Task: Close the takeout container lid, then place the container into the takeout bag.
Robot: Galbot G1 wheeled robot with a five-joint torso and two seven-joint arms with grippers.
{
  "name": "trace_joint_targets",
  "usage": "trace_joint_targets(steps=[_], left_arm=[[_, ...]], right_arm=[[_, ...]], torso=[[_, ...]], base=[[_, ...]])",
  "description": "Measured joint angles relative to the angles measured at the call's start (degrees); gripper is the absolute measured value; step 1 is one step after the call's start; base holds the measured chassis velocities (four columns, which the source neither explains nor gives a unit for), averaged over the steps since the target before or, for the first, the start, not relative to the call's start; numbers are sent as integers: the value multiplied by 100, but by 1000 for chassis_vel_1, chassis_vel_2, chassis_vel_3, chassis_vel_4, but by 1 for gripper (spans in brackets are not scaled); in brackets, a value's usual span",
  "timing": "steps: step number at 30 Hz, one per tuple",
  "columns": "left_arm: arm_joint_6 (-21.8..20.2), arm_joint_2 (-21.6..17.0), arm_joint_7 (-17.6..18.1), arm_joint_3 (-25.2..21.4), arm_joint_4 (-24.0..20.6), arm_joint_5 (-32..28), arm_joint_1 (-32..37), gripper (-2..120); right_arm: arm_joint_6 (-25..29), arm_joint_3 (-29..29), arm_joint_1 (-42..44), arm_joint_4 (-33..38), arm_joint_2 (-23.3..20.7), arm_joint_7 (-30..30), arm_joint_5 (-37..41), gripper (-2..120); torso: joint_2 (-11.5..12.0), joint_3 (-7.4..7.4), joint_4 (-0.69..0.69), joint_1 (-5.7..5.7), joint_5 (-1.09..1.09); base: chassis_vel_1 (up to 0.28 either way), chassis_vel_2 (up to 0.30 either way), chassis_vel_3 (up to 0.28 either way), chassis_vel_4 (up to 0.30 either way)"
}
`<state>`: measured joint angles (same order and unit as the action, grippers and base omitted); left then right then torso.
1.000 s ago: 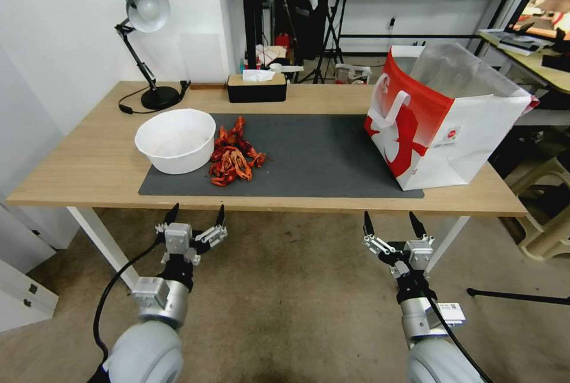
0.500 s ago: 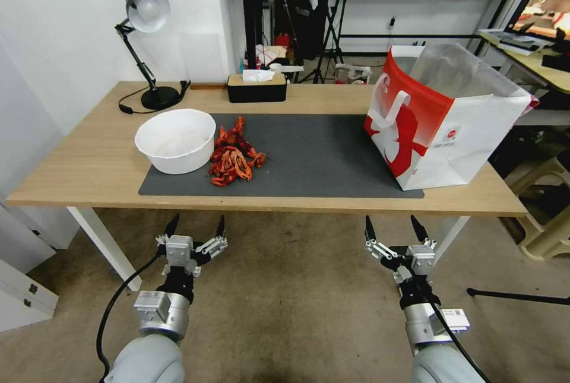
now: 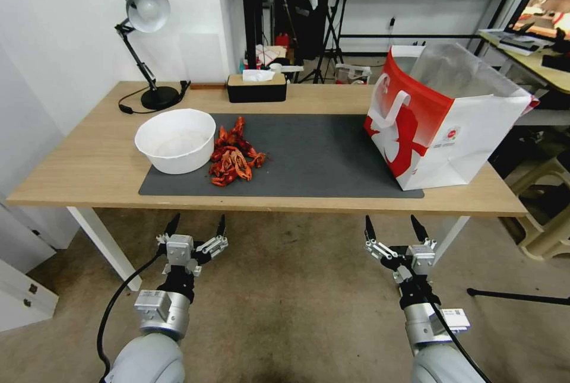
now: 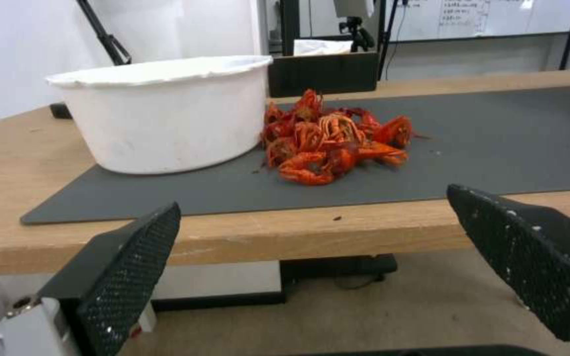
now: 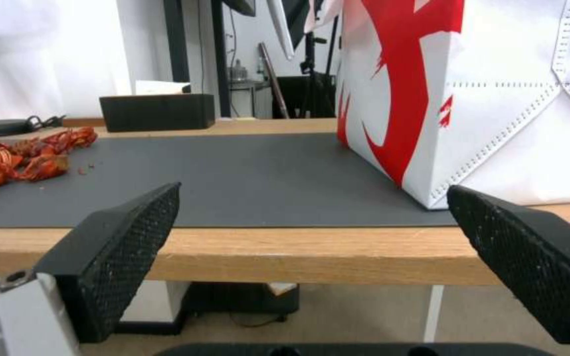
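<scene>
Left claw [image 3: 196, 224], right claw [image 3: 393, 225] both spread wide, empty, parked below counter [image 3: 89, 157] edge (clear of bag [image 3: 442, 119]).

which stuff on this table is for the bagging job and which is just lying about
For the job:
red-and-white paper takeout bag, standing open
left gripper and right gripper, open, below the table edge

Lying about:
white round bowl
pile of red crayfish
black desk lamp
black tissue box

Red-and-white takeout bag [image 3: 442, 127] stands open on table's right end.
</scene>
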<state>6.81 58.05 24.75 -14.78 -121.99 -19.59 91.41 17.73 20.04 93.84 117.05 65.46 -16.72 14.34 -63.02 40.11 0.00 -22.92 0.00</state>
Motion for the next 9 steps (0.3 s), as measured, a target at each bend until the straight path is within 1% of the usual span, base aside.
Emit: trace_joint_targets(steps=[9], left_arm=[[-4, -2, 0, 4, 2, -5, -3, 100]], right_arm=[[0, -2, -1, 0, 0, -2, 0, 100]], torso=[[0, 0, 0, 0, 0]], base=[[0, 0, 0, 0]])
